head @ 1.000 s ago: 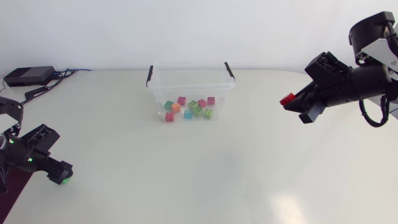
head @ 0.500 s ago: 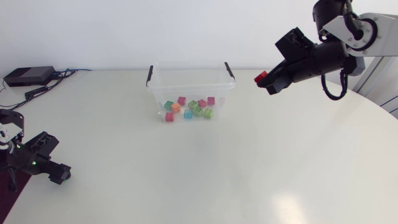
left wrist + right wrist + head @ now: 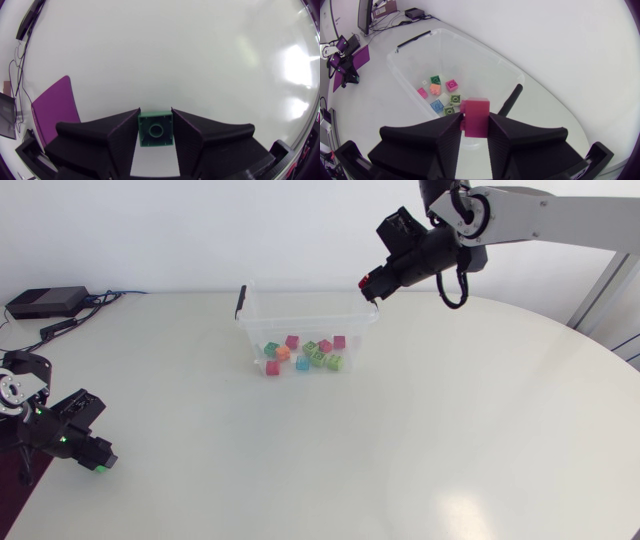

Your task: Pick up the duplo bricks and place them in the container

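Note:
A clear container with black handles holds several coloured duplo bricks at the table's back middle. My right gripper hangs at the container's right handle, shut on a red brick; in the right wrist view that brick sits between the fingers above the container's rim. My left gripper is low at the table's front left edge, shut on a green brick. In the left wrist view the green brick is clamped between both fingers.
A black box with cables lies at the back left corner. A purple mat lies on the table at its left edge beside my left gripper.
My right arm has carried the red brick leftward from the far right to the container's right handle. My left gripper has shut on the green brick.

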### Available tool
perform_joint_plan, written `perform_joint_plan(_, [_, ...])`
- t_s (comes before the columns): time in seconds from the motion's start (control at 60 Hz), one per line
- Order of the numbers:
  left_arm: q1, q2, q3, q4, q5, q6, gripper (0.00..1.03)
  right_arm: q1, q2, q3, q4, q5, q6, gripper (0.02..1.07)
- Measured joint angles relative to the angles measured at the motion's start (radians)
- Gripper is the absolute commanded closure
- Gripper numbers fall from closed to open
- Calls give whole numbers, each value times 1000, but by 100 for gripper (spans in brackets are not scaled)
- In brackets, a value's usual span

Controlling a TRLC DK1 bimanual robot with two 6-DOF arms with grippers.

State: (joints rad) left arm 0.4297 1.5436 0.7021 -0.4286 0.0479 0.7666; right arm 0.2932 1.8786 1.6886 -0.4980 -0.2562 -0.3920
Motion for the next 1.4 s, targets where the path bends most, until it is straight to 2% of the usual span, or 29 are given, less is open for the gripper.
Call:
perform_joint_plan(0.1, [-32, -56, 11, -65, 32, -7, 75, 22, 67, 92, -7, 3, 19, 88])
perform_joint_plan(0.133, [-47, -73, 23, -76, 40, -11, 75, 29, 90, 119, -8, 5, 26, 84])
perform_joint_plan(0.233, [-97, -112, 50, -103, 60, -40, 75, 48, 137, 156, -14, 34, 34, 59])
perform_joint_plan(0.333, [-155, -146, 79, -128, 80, -73, 75, 66, 178, 177, -19, 58, 45, 39])
perform_joint_plan(0.4, [-209, -173, 106, -145, 89, -108, 75, 75, 206, 197, -26, 77, 49, 20])
perform_joint_plan(0.467, [-265, -190, 145, -162, 99, -143, 75, 81, 214, 203, -37, 90, 52, 14])
perform_joint_plan(0.6, [-371, -199, 249, -169, 112, -227, 75, 85, 213, 204, -52, 101, 56, 14])
perform_joint_plan(0.633, [-423, -199, 317, -168, 114, -275, 75, 85, 203, 198, -56, 103, 56, 14])
perform_joint_plan(0.8, [-556, -156, 483, -141, 132, -409, 75, 85, 24, 42, -49, 105, 56, 14])
perform_joint_plan(1.133, [-662, 46, 729, -85, 132, -533, 75, 64, -270, -311, 3, 131, 56, 12])
perform_joint_plan(1.4, [-740, 267, 937, 5, 127, -587, 75, -10, -490, -592, 44, 131, 50, 10])
